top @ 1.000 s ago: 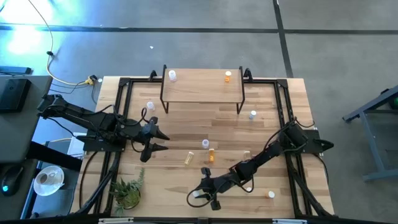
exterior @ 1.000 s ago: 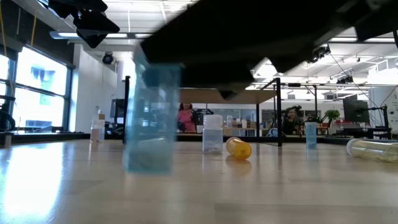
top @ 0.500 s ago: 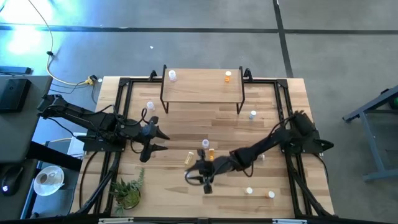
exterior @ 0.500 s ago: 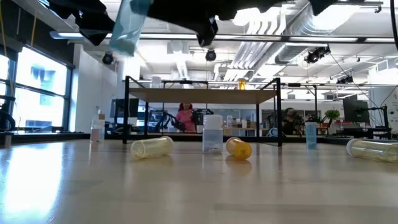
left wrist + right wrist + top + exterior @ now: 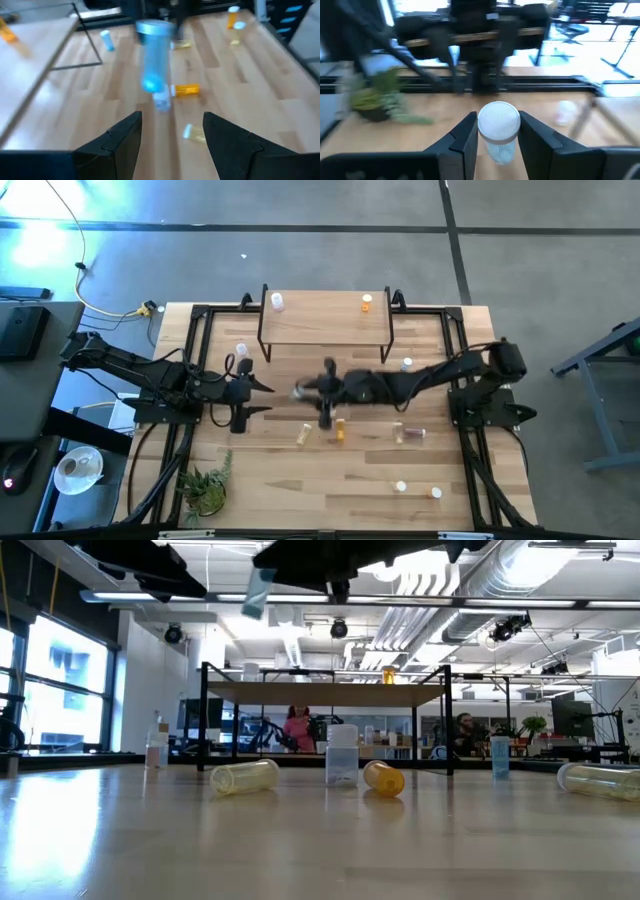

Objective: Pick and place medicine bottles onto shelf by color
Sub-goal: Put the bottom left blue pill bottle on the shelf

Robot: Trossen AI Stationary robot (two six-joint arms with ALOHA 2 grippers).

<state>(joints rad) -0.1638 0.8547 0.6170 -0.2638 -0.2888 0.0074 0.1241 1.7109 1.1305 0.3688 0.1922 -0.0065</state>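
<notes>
Aloft, right gripper (image 5: 499,131) clamps bluish bottle (image 5: 499,131).

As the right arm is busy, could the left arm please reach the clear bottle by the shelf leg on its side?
Probably yes: the left hand is open and empty, and the clear bottle stands close by on bare table, with nothing between them.

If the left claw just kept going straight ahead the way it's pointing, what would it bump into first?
Most likely the bluish bottle held in the air by the right gripper, which hangs straight ahead of the open left gripper. Heights are hard to judge; passing below it, it would reach the white-capped bottle standing on the table.
</notes>
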